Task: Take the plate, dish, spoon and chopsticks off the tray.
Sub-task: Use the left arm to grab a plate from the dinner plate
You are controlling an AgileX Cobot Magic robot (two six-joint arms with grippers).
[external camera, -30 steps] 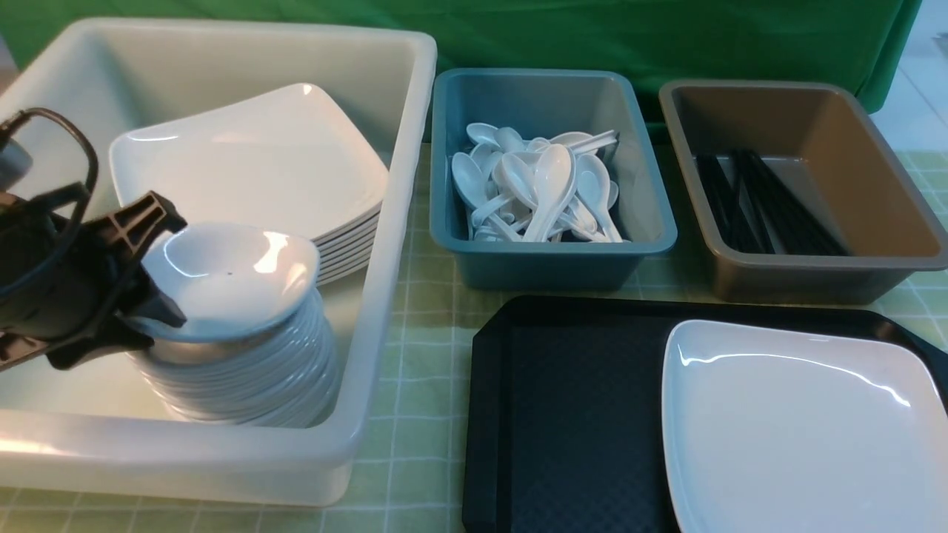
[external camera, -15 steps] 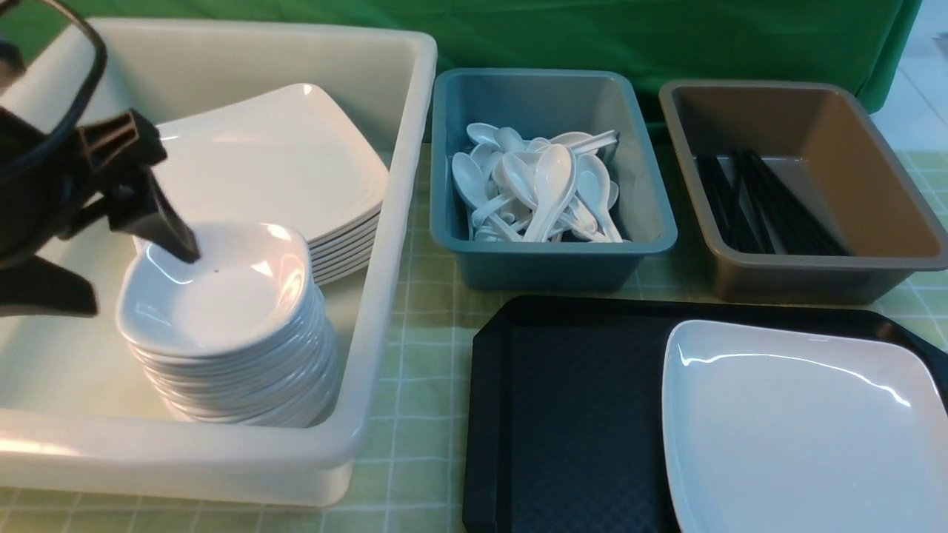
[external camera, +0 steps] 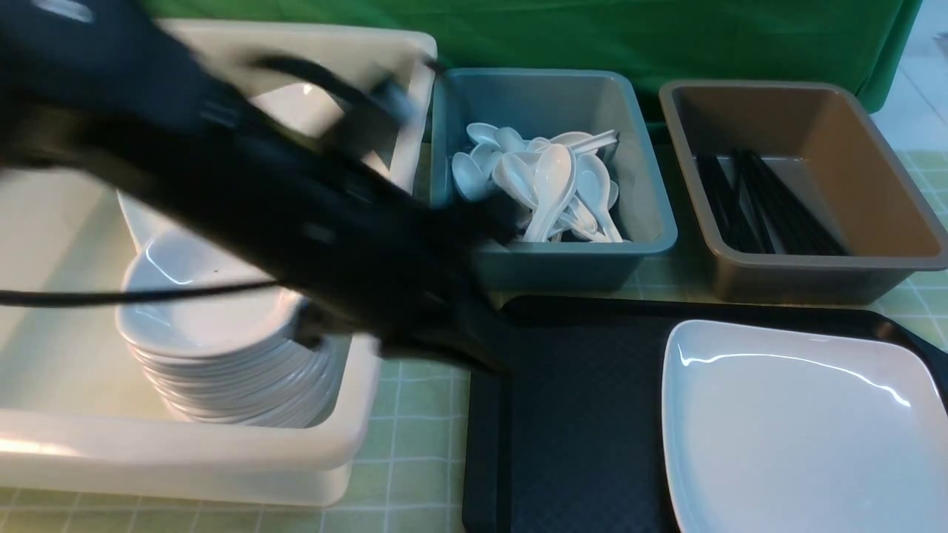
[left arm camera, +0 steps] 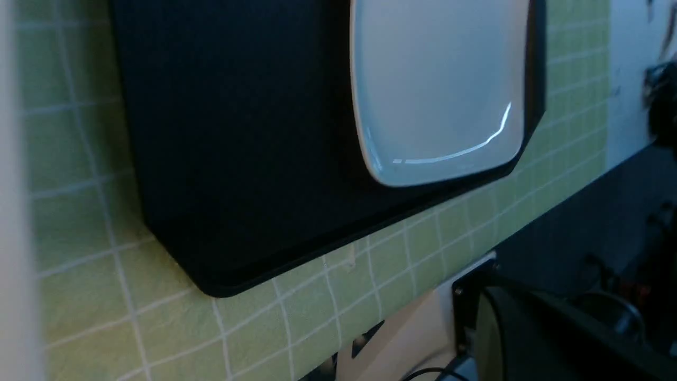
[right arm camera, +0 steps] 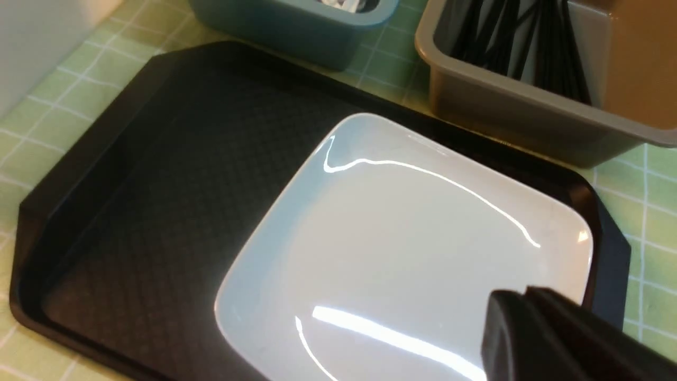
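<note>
The large white plate (external camera: 800,429) lies on the right half of the black tray (external camera: 570,414). It also shows in the right wrist view (right arm camera: 402,248) and the left wrist view (left arm camera: 439,84). My left arm is a dark blur across the white tub. Its gripper (external camera: 459,348) is near the tray's left edge, its jaws too blurred to read. My right gripper (right arm camera: 510,312) is shut and empty over a corner of the plate. No spoon, chopsticks or small dish shows on the tray.
A white tub (external camera: 222,451) at the left holds a stack of small dishes (external camera: 222,348) and large plates. A blue bin (external camera: 555,259) holds spoons (external camera: 548,185). A brown bin (external camera: 815,274) holds black chopsticks (external camera: 770,207). A green checked cloth (external camera: 415,414) covers the table.
My left gripper let go of the small dish on top of the stack and rose. The arm then swung right, across the tub to the tray's left edge. The plate has not moved.
</note>
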